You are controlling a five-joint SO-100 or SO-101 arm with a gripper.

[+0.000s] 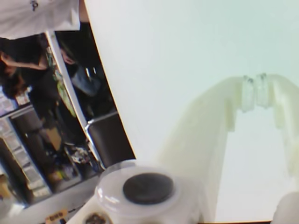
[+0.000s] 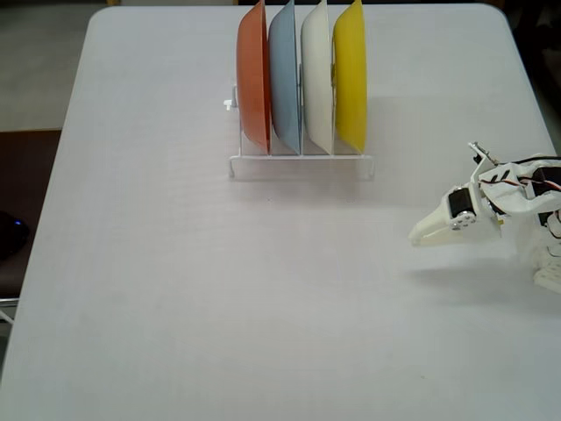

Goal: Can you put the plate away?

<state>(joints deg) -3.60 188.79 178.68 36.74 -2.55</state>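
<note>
- The surface is a wide pale grey top that fills most of the fixed view; its near and left parts lie bare, with open room all round the rack.
- The arm reaches in from the right edge of the fixed view, white with red and black wires, stretched low and leftward, its shadow on the surface just beneath it.
- The rack, a white wire stand, sits near the far edge of the surface, well apart from the arm.
- The plate stands on edge in the rack's rightmost slot, bright yellow, just beside a cream-white plate; then come a blue-grey plate and an orange plate at the left end.
- The tool points left, down near the surface, narrowed to a tip with nothing in it; it touches no plate.
- The wrist view shows none of the rack: only the white tool against a washed-out bright surface, a round dark-capped part of the arm at the bottom, and dim room clutter at the left.
</note>
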